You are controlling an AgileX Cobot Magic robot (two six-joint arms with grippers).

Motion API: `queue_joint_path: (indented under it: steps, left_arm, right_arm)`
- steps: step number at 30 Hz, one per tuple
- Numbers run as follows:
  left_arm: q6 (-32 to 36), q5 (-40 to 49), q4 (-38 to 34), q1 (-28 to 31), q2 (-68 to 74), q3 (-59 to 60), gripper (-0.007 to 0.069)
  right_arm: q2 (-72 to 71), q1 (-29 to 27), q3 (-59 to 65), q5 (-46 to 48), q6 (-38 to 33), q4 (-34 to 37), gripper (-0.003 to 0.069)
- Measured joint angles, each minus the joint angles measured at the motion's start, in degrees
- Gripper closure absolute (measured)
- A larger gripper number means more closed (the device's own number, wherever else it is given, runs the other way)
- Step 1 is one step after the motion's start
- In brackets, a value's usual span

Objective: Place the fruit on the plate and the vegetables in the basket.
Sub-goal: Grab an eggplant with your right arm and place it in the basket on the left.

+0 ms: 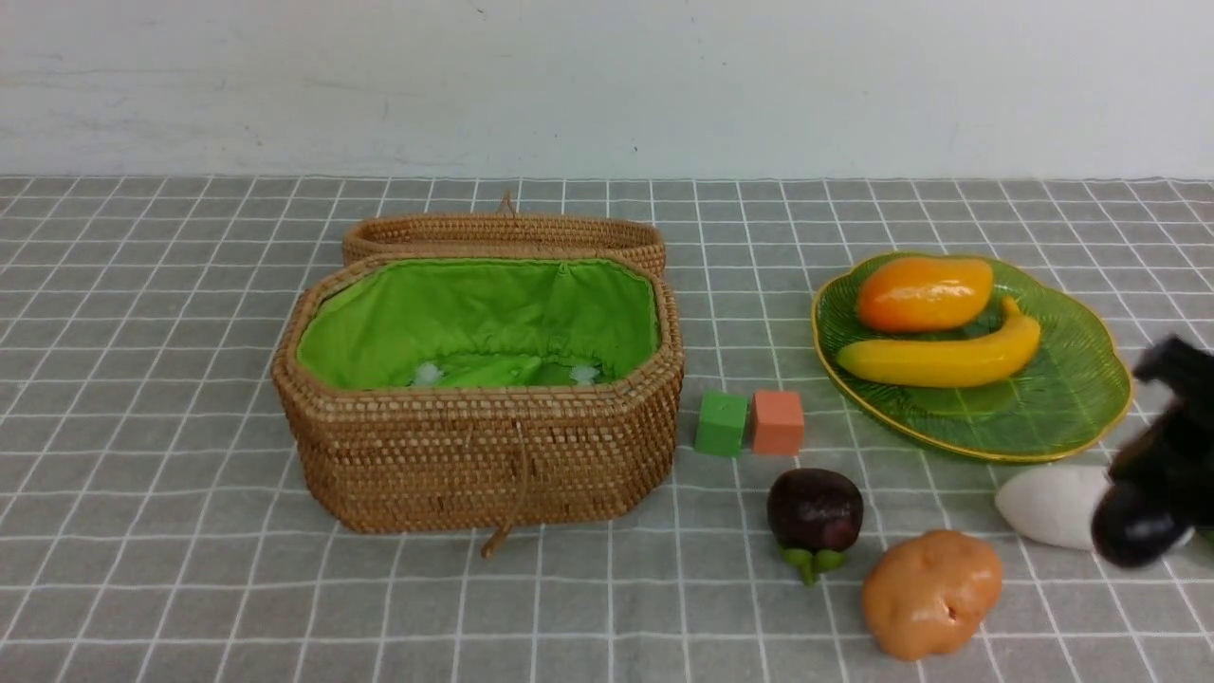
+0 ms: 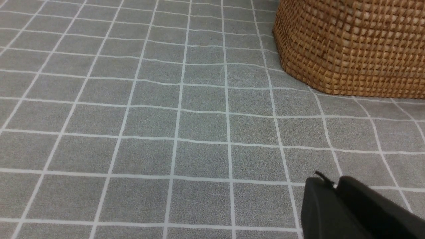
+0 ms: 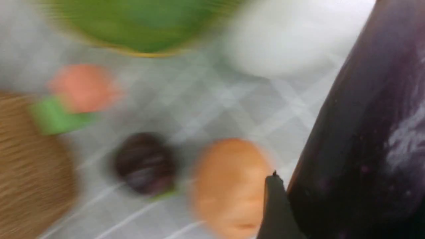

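Observation:
The mango (image 1: 925, 294) and banana (image 1: 939, 359) lie on the green plate (image 1: 1062, 408). On the cloth in front of it are the mangosteen (image 1: 816, 510), the potato (image 1: 931, 593) and the white radish (image 1: 1048, 505). The open basket (image 1: 474, 446) stands at centre-left. My right gripper (image 1: 1171, 446), blurred at the right edge, is shut on a dark-purple eggplant (image 3: 358, 132), which hangs over the radish; one fingertip (image 3: 274, 189) presses its side. My left gripper (image 2: 332, 186) is shut and empty, low over the cloth near the basket's wall (image 2: 352, 49).
A green cube (image 1: 721, 423) and an orange cube (image 1: 778, 422) sit between basket and plate. The basket's lid (image 1: 503, 232) leans behind it. A white wall runs along the back of the checked grey cloth.

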Motion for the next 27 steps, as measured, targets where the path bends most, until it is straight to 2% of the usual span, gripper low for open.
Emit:
queue_joint_path:
  steps: [5,6,7,8,10,13,17,21,27]
  left_arm:
    - [0.00,0.00,0.00,0.00,0.00,0.00,0.0563]
    - [0.00,0.00,0.00,0.00,0.00,0.00,0.0560]
    - [0.00,0.00,0.00,0.00,0.00,0.00,0.0559]
    - [0.00,0.00,0.00,0.00,0.00,0.00,0.0556]
    - [0.00,0.00,0.00,0.00,0.00,0.00,0.0554]
    - [0.00,0.00,0.00,0.00,0.00,0.00,0.0553]
    - [0.00,0.00,0.03,0.00,0.00,0.00,0.0552]
    - [0.00,0.00,0.03,0.00,0.00,0.00,0.0552]
    - [0.00,0.00,0.03,0.00,0.00,0.00,0.0551]
  right_arm:
    - [3.44,8.15,-9.83,-4.59,-17.00,11.72,0.0255]
    - [7.18,11.98,-15.03,-6.38,-24.28,16.25,0.0255]
    - [8.15,12.38,-15.56,-6.54,-25.77,17.21,0.0255]
    - [13.10,16.09,-20.44,-7.32,-32.24,21.25,0.0255]
    - [16.71,17.81,-23.68,-7.33,-36.37,23.50,0.0255]
    - [25.99,22.92,-31.84,-7.38,-46.55,27.40,0.0255]
    - [37.18,27.51,-40.38,-7.50,-55.51,28.06,0.0255]
    - [43.69,29.60,-44.38,-8.17,-61.20,25.59,0.0255]
    - [45.98,30.31,-45.62,-9.03,-63.36,18.94,0.0258]
